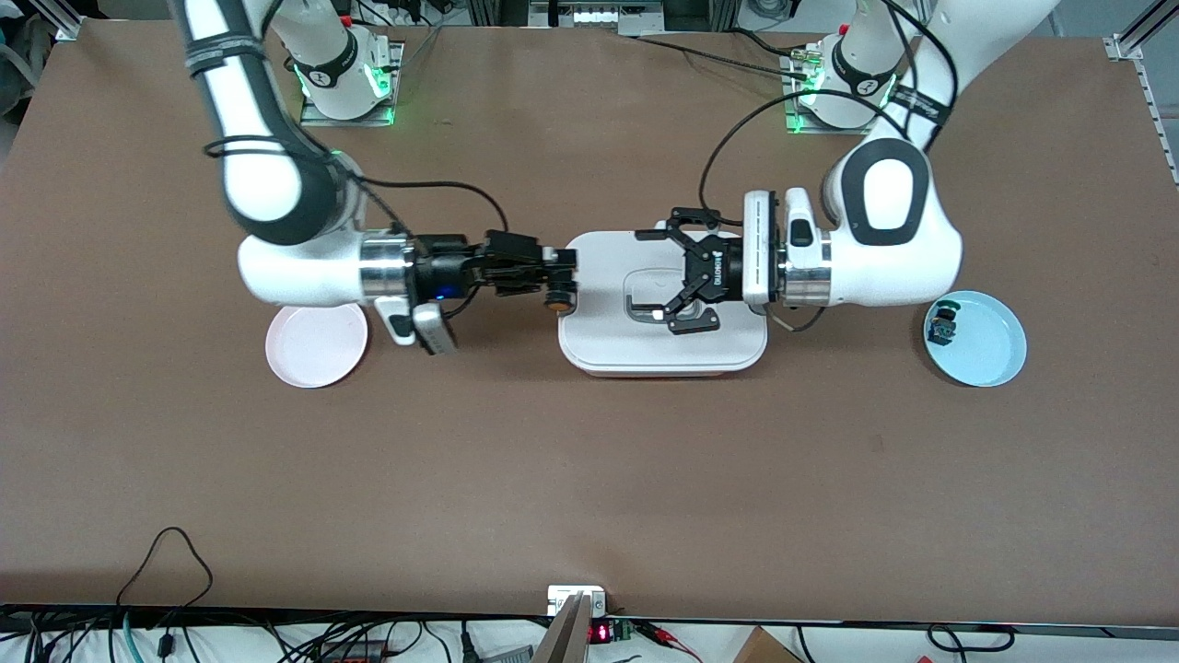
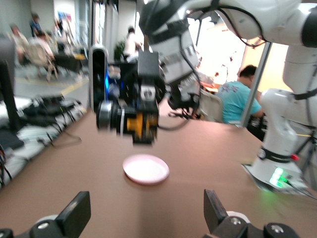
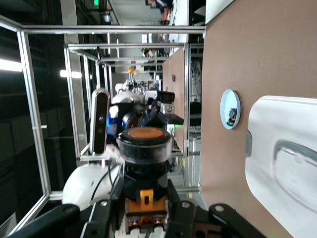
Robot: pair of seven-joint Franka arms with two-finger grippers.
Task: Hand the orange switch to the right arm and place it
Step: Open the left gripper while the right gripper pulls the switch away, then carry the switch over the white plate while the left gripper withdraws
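The orange switch (image 1: 559,296) is held in the air by the right gripper (image 1: 553,276), just at the edge of the white tray (image 1: 663,354) that faces the right arm's end of the tabletop; its round orange cap faces the front camera. In the right wrist view the orange switch (image 3: 144,163) is seen clamped between the closed fingers (image 3: 101,218) by its black body, the cap pointing away from the gripper. Toward the right arm's end of the brown table (image 1: 589,479), a pink plate (image 1: 316,344) is set on the tabletop, partly covered by the right arm (image 1: 304,267), which is stretched out level above it. The white tray is placed in the middle of the tabletop, with a shallow rounded recess in its top. The left gripper (image 1: 677,276) is held over that tray, its fingers spread wide apart with nothing between them, and it is turned toward the right gripper. In the left wrist view the two open fingertips (image 2: 74,214) are shown low in the picture, and the right gripper (image 2: 141,111) with the orange switch (image 2: 130,123) is seen well apart from them, above the pink plate (image 2: 146,169). Near the left arm's end of the tabletop, a light blue plate (image 1: 986,354) is set, and a small black switch with green-blue parts (image 1: 943,325) lies in it, close to its rim toward the tray.
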